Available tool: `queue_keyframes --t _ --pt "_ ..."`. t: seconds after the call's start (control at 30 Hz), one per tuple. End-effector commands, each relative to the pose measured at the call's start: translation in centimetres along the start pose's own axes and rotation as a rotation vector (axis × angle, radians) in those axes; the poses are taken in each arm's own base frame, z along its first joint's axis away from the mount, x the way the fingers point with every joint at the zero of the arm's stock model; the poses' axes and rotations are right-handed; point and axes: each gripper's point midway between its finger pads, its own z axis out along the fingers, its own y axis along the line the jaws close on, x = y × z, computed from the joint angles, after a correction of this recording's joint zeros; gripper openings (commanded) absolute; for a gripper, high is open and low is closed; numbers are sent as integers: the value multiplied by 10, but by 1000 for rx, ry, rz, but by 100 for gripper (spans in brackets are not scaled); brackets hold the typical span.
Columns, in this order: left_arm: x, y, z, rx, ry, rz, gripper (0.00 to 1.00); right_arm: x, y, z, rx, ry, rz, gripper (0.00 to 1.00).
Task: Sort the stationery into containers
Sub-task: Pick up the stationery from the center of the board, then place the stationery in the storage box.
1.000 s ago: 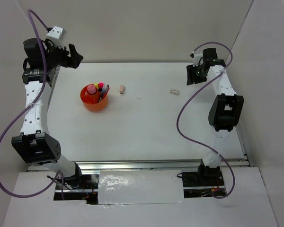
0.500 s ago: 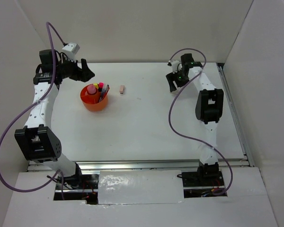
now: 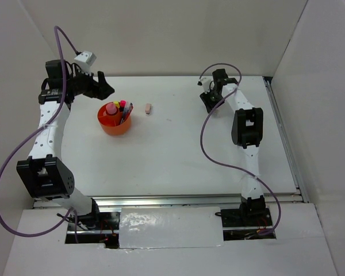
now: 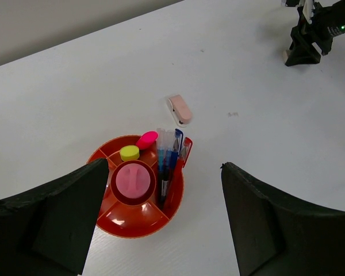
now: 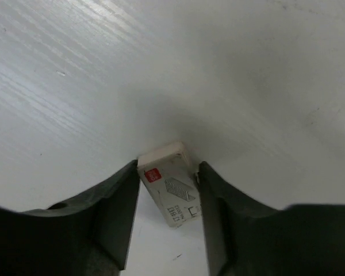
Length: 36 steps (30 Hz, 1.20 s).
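Pose: left claw point(image 4: 164, 167) raised near tub point(image 4: 122, 223), spread wide | right claw point(image 5: 168, 168) tip-down on table point(image 3: 178, 149), straddling small staple box, grip unclear

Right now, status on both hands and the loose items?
Left hand open, empty, near orange tub. Right hand down, jaws either side of small staple box, grip unconfirmed. Pink eraser lies loose between right hand and tub; no other obstruction.

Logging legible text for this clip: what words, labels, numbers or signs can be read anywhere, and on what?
Nothing can be read in any view.
On the small staple box in the right wrist view: a red square and grey printed marks on its side, too blurred to read.
On the pens in the orange tub: any print is too small to read.
On the other loose item: no text visible.
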Motion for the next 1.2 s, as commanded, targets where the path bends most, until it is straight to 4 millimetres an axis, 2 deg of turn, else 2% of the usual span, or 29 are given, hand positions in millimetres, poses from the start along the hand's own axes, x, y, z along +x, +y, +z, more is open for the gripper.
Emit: queue_keyframes --t 0.0,0.07,0.2,0.27,0.3,0.33,0.37,0.4,0.43,0.47,0.5,0.53,0.57,0.63,0.67,0.73,0.77,0.83,0.87,0.93,1.03,1.17 --pt "-18 -14 -11 34 -47 43 91 -3 -2 -5 6 1 -25 48" --pt "-16 -16 -11 45 -47 36 90 1 6 -9 -23 18 -37 43" --pt "-20 -29 -14 88 -80 47 87 15 31 -23 -99 54 -46 21" --pt "-14 -38 -13 113 -90 38 86 1 49 -48 -160 -4 4 12" --pt "-24 -55 -14 128 -138 72 85 -3 59 -57 -198 -24 45 5" --pt "-8 -63 -10 139 -122 68 85 -17 82 -79 -292 -70 131 3" --pt "-5 -74 -8 147 -130 92 85 -25 98 -90 -352 -89 188 0" --pt "0 -109 -1 212 -125 166 86 -32 116 -102 -419 -90 290 0" --pt "20 -120 7 229 -68 179 85 -40 130 -121 -471 -116 325 0" --pt "31 -135 12 264 -33 208 85 -40 152 -129 -570 -111 370 0" --pt "54 -163 20 324 28 305 84 -46 173 -141 -615 -108 393 0" --pt "64 -176 23 345 49 375 83 -46 185 -142 -644 -95 401 0" --pt "77 -210 25 412 74 469 82 -40 199 -141 -674 -63 414 0" --pt "96 -222 29 403 121 672 82 -34 223 -142 -721 -6 428 0" --pt "104 -249 28 460 120 750 81 -30 234 -143 -771 25 448 0" --pt "109 -262 27 490 107 898 78 -17 259 -142 -850 117 504 0" --pt "115 -277 25 537 88 987 77 -18 266 -144 -871 116 514 0" --pt "119 -287 24 571 67 1055 76 -15 284 -153 -888 121 490 0" --pt "118 -293 25 587 37 1106 75 -8 293 -154 -900 155 505 0" --pt "126 -295 28 603 39 1147 74 -4 313 -160 -929 177 487 0" --pt "138 -297 30 638 45 1214 74 -4 330 -170 -963 192 477 0" --pt "162 -299 25 732 75 1298 74 -4 341 -177 -996 204 471 0"
